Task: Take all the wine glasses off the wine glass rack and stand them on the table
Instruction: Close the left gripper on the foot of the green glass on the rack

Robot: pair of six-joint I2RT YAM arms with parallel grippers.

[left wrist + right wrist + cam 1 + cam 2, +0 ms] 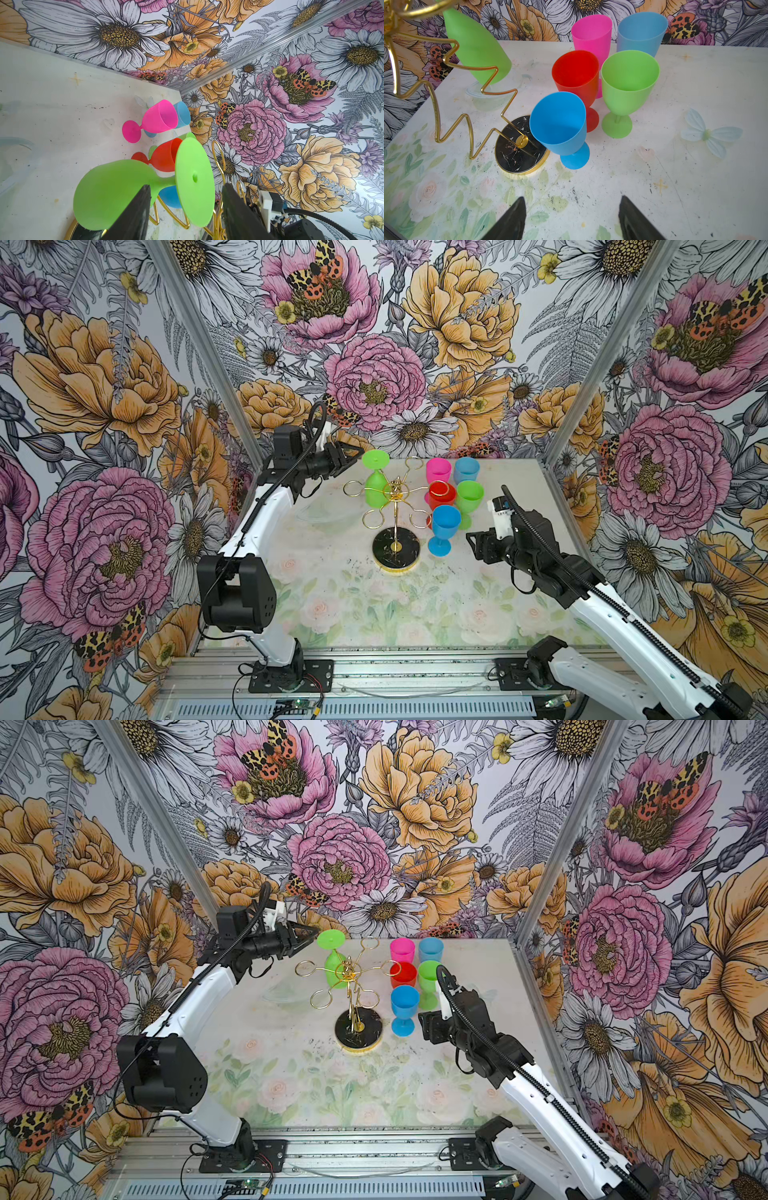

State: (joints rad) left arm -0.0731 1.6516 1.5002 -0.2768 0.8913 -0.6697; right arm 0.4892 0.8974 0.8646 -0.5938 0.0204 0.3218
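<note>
A green wine glass (376, 488) (335, 969) hangs upside down on the gold wire wine glass rack (396, 549) (358, 1031), with its round foot on top. My left gripper (356, 452) (311, 931) is level with that foot, at its left edge. In the left wrist view the left gripper (186, 186) is open. Its black fingers are still just left of the glass's foot, not yet around it or the stem (193, 176). My right gripper (471, 541) (572, 197) hovers open and empty over the table, right of the rack's black base (519, 153).
Several glasses stand upright just right of the rack: pink (438, 470), pale blue (466, 470), red (441, 494), green (469, 495) and blue (445, 526), the last close to the base. The rack's other hooks (353, 488) are bare. The back wall is close behind.
</note>
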